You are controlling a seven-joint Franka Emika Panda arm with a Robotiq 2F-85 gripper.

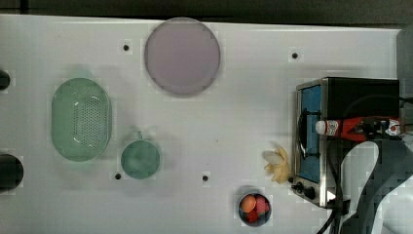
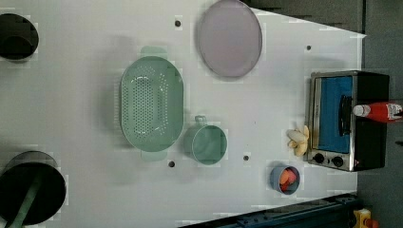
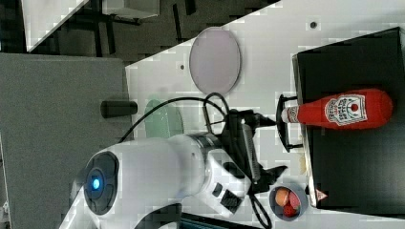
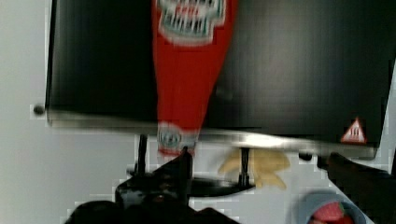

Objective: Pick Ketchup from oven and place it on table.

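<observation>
Top view: the ketchup bottle (image 1: 358, 128) lies on its side on the black top of the toaster oven (image 1: 363, 92), white cap poking out over the glass door. The arm covers part of the bottle.

Left view: bottle and oven show without the arm, and a bowl of fruit (image 2: 285, 179) and banana peel (image 2: 298, 140) sit on the white tabletop (image 2: 71, 109) just beside the oven front.

Right view: the tool (image 3: 267, 145) hangs in front of the oven, fingers spread wide, holding nothing, the bottle's cap just beyond its tips.

Wrist view: one dark fingertip (image 4: 180, 163) sits near the cap. Closing there risks pinching the slim neck, so the round bottle could roll or slip off the oven.
</observation>
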